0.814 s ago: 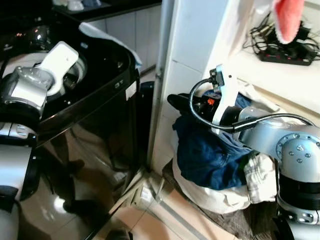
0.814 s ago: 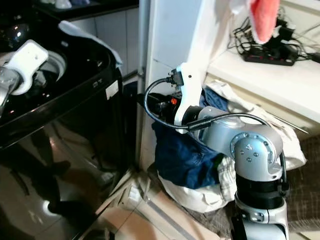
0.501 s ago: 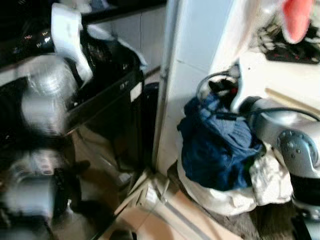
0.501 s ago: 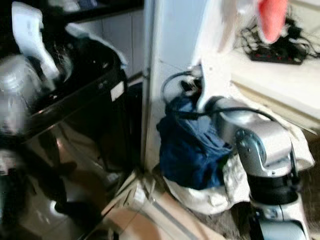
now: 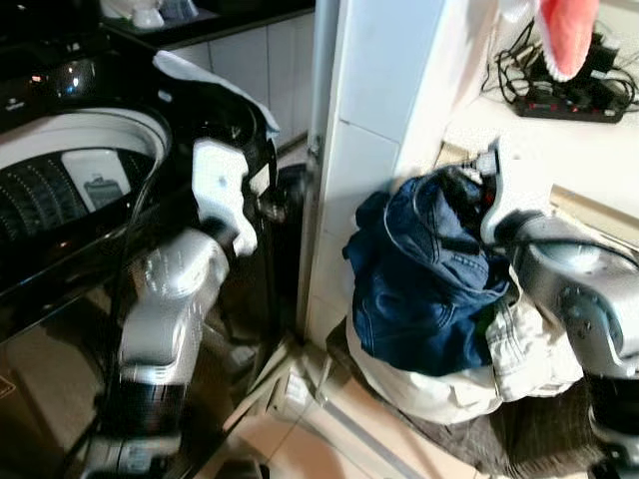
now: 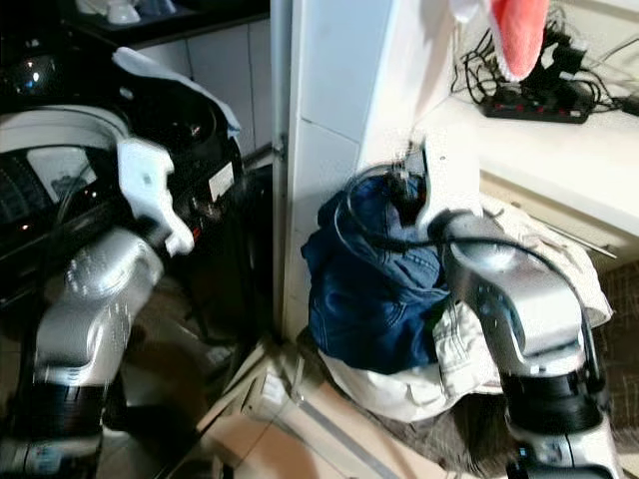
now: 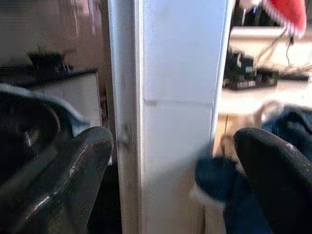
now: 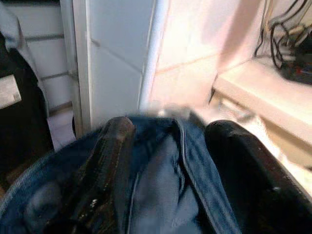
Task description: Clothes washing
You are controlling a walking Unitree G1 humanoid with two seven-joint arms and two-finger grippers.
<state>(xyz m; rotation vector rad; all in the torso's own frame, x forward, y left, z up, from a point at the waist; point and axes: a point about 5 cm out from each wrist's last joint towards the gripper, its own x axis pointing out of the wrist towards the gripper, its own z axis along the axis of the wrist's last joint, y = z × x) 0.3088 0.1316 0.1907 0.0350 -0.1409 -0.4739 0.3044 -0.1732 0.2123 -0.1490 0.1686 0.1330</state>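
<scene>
Left eye view: the jeans (image 5: 424, 269) lie on top of a pile of laundry (image 5: 469, 369) on the floor at the foot of the white pillar (image 5: 374, 150); the right claw (image 5: 461, 188) is buried in their upper folds. The washing machine (image 5: 60, 190) stands open-topped on the far side of the pillar, to the robot's left.

Right eye view: the left claw (image 6: 205, 205) hangs by the washer's front corner — well apart from the jeans, so the right arm is the nearer one.

Left wrist view: the left claw's fingers (image 7: 68, 170) stand wide apart with nothing between them, facing the pillar.

Right wrist view: the right claw's fingers (image 8: 109, 161) straddle a fold of denim and grip it; the rest lies bunched below.

Coming move, as a judgement: the jeans must travel leftward past the pillar to the drum (image 5: 50, 185).
</scene>
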